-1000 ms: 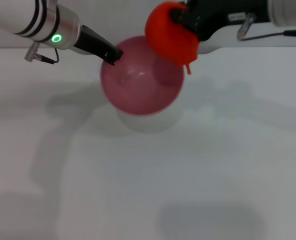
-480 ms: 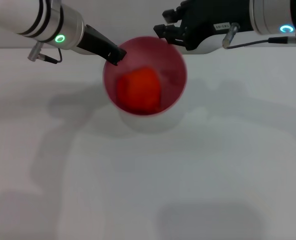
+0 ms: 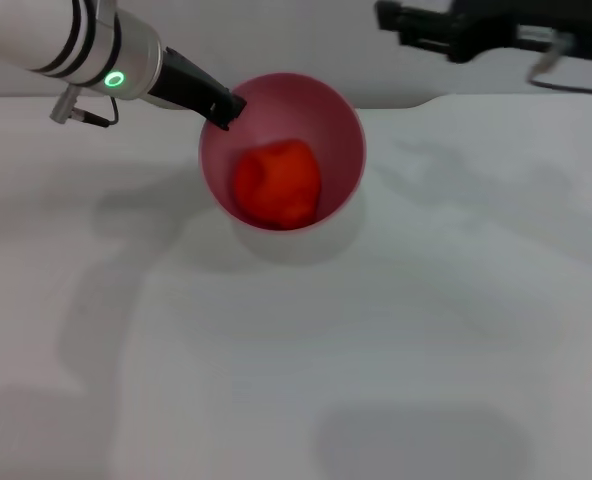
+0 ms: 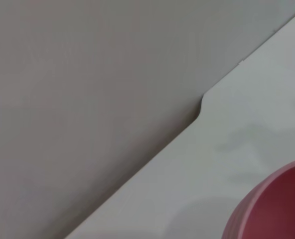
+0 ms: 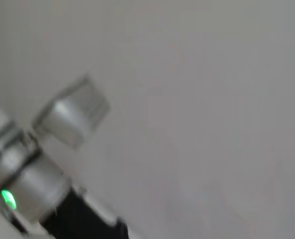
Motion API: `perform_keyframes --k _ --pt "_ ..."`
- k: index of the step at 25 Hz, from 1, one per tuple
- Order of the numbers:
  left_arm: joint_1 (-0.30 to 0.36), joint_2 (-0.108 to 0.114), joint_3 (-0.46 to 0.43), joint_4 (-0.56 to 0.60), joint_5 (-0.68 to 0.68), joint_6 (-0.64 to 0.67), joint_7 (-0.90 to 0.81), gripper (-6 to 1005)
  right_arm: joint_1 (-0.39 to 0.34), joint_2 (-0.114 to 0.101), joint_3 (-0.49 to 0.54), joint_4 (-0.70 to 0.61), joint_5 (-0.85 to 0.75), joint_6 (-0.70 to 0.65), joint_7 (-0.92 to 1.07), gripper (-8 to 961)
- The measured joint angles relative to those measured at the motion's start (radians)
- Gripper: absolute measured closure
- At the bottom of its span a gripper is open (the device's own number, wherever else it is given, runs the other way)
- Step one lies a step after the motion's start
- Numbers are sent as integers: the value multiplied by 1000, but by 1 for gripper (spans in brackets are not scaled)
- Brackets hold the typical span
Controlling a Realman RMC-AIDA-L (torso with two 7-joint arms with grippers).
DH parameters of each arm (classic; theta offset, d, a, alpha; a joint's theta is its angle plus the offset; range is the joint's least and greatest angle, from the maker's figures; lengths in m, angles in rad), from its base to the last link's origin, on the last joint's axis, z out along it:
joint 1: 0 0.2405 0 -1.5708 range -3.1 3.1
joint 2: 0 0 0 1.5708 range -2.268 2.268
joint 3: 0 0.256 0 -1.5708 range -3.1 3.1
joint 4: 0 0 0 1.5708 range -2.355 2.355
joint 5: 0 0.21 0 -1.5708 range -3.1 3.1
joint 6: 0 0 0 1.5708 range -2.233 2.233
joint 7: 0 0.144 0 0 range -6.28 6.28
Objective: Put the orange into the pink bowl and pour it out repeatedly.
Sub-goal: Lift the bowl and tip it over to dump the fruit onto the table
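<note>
The right tool (image 3: 391, 17) has pulled up and away, open and empty. The orange (image 3: 277, 182) sits in the pink bowl (image 3: 338, 115), whose rim the left tool (image 3: 226, 108) pinches.

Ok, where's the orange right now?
In the head view the orange sits inside the pink bowl, which the left claw grips by its rim, toward the table's far edge.

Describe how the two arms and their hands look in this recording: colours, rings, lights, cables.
Left arm: white tube with black bands, a silver collar bearing a green ring light, a small grey plug beneath it, ending in a black left hand. Right arm: a black right hand with blocky fingers, and a thin dark cable with a silver loop behind it.
</note>
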Motion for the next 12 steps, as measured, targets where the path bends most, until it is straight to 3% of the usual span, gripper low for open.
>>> perform_keyframes --k 4,8,12 --pt "1 -1 5 0 0 -30 8 964 -121 -9 69 155 533 -91 -410 435" --pt "1 -1 36 1 -10 -68 8 963 -204 -9 176 384 968 -351 -849 436" --pt "0 -1 68 5 -22 -119 9 963 -227 -6 246 475 1055 -430 -955 437"
